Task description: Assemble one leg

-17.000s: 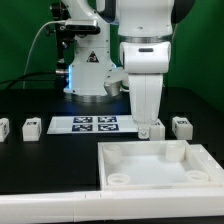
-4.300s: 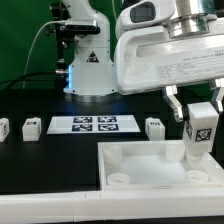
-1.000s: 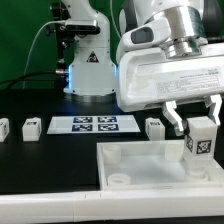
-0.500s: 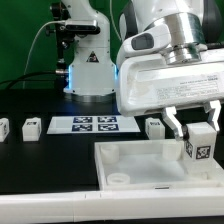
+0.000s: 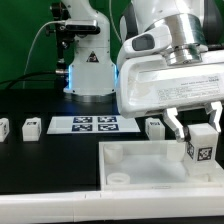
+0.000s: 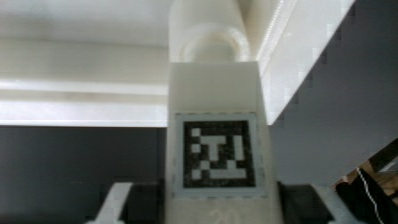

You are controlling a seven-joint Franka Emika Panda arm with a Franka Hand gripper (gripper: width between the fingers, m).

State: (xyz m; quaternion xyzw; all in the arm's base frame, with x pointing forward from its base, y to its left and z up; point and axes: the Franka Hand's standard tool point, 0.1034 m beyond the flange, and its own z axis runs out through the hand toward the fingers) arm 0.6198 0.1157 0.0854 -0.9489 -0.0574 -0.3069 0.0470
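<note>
My gripper (image 5: 198,128) is shut on a white leg (image 5: 200,148) with a black-and-white tag and holds it upright over the near right corner of the large white tray (image 5: 150,158), at the exterior view's right. In the wrist view the leg (image 6: 217,120) runs away from the fingers (image 6: 121,200), its square end near the tray's round corner socket. Three more legs stand on the black table: one (image 5: 154,127) just behind the tray, and two (image 5: 31,127) (image 5: 3,130) at the exterior view's left.
The marker board (image 5: 94,124) lies flat behind the tray. A round corner socket (image 5: 119,178) shows in the tray's near left corner. The robot base (image 5: 88,70) stands at the back. A white edge (image 5: 50,208) runs along the front.
Over the last second the gripper has lowered the leg slightly toward the tray's near right corner. The tray shifted a little between frames.
</note>
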